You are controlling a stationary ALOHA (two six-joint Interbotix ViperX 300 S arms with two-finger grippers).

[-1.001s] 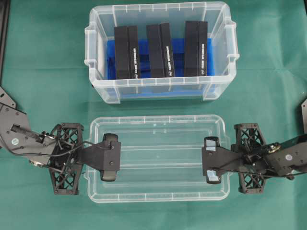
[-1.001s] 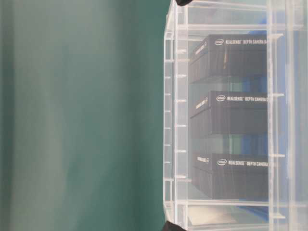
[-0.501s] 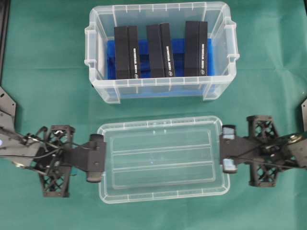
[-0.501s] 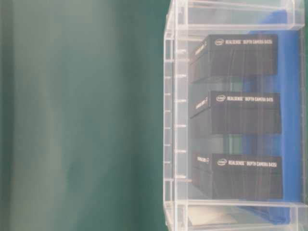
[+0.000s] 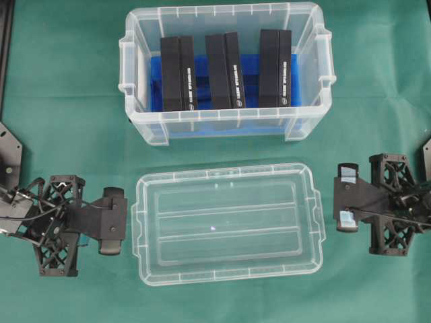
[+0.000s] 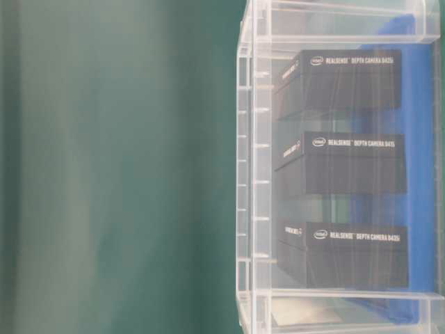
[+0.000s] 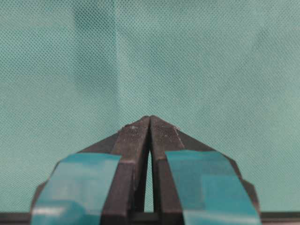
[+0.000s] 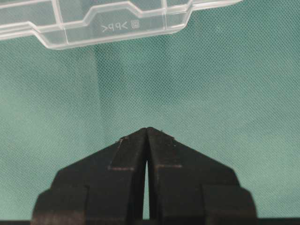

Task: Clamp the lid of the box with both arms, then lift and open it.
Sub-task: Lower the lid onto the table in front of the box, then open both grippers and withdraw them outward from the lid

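Note:
The clear lid [image 5: 225, 225] lies flat on the green cloth, in front of the box [image 5: 222, 122]. The box is a deep clear tub, open on top, also seen side-on in the table-level view [image 6: 254, 174]. My left gripper [image 5: 116, 221] rests just off the lid's left end without touching it. Its teal-taped fingers meet at the tips [image 7: 150, 119] over bare cloth, and the gripper is shut on nothing. My right gripper [image 5: 342, 207] sits a short gap off the lid's right end. It is shut too [image 8: 147, 130], with the lid's edge [image 8: 93, 21] ahead of it.
Three black packs [image 5: 225, 67] stand on a blue liner [image 5: 249, 74] inside the box. A dark frame edge [image 5: 5, 40] runs down the far left. Green cloth [image 5: 67, 121] covers the table around the box and lid.
Both grippers have drawn outward off the lid's ends, left one leftward and right one rightward. The lid now lies free on the cloth and is gone from the table-level view.

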